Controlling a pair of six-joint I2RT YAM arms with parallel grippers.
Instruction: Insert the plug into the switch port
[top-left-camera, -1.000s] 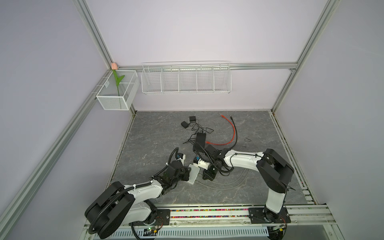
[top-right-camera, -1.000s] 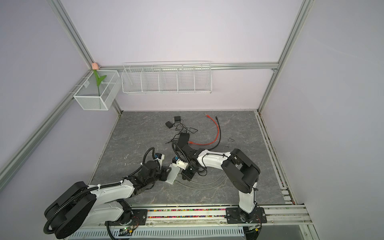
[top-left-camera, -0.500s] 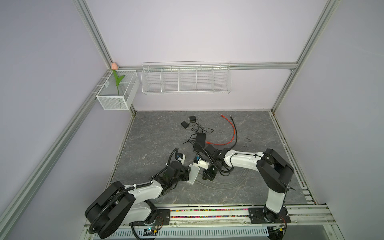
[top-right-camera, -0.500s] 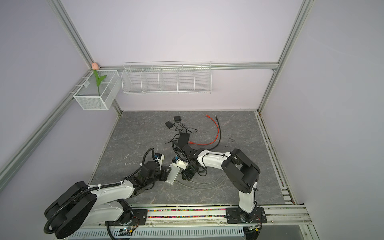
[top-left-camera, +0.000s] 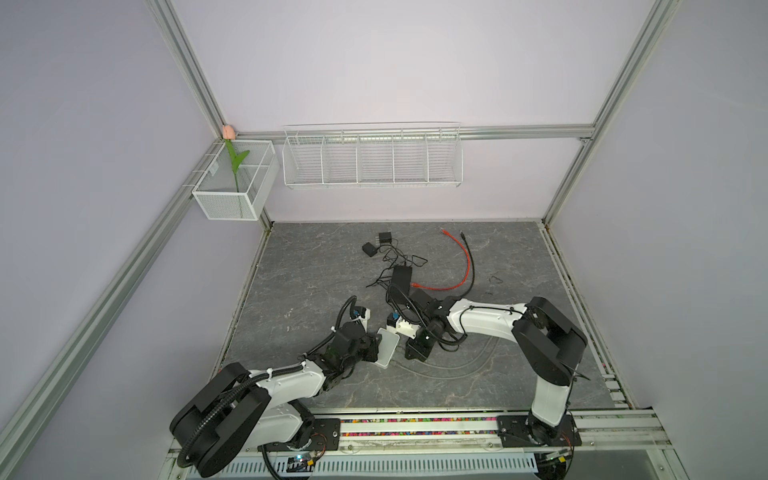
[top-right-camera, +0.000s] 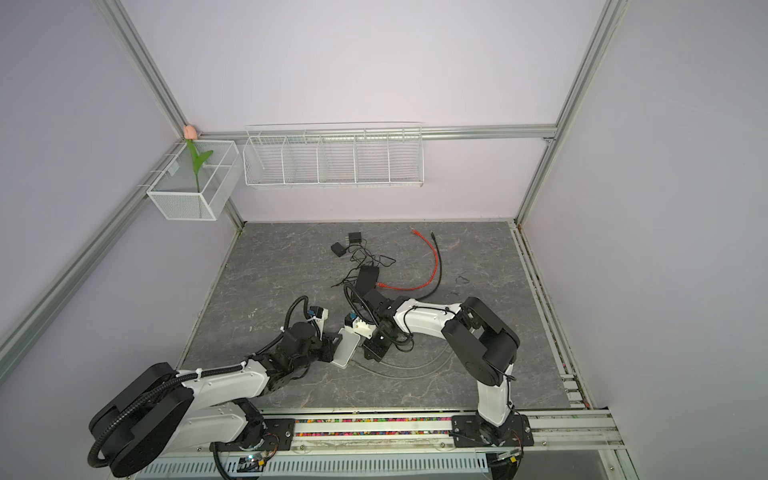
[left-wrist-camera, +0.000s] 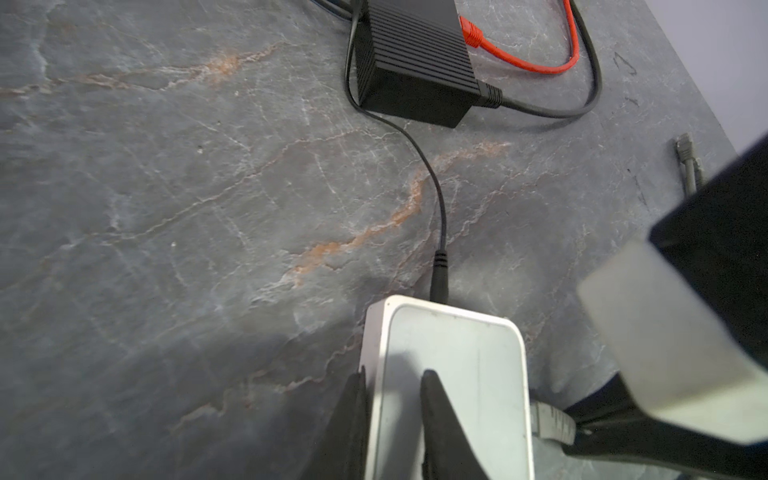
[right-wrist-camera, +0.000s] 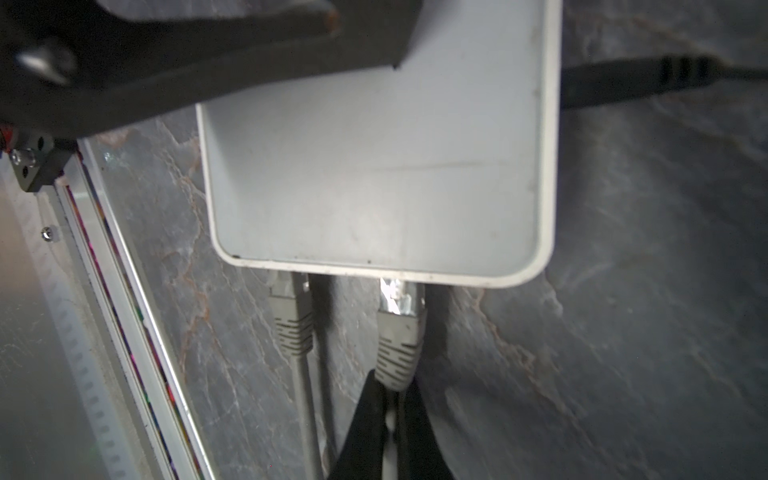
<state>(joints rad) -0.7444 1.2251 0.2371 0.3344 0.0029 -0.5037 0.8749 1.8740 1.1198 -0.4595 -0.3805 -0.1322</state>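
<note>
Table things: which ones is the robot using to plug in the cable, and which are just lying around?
In the job: white switch, grey plug, left gripper holding the switch, right gripper pinching the plug.
Just lying about: black power brick, red cable, small black adapters, tulip, wire rack.

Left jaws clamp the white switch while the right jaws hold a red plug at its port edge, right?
No: the plug is grey, not red, as the right wrist view shows. Otherwise correct: left jaws clamp the white switch, right jaws hold the plug at its port edge.
</note>
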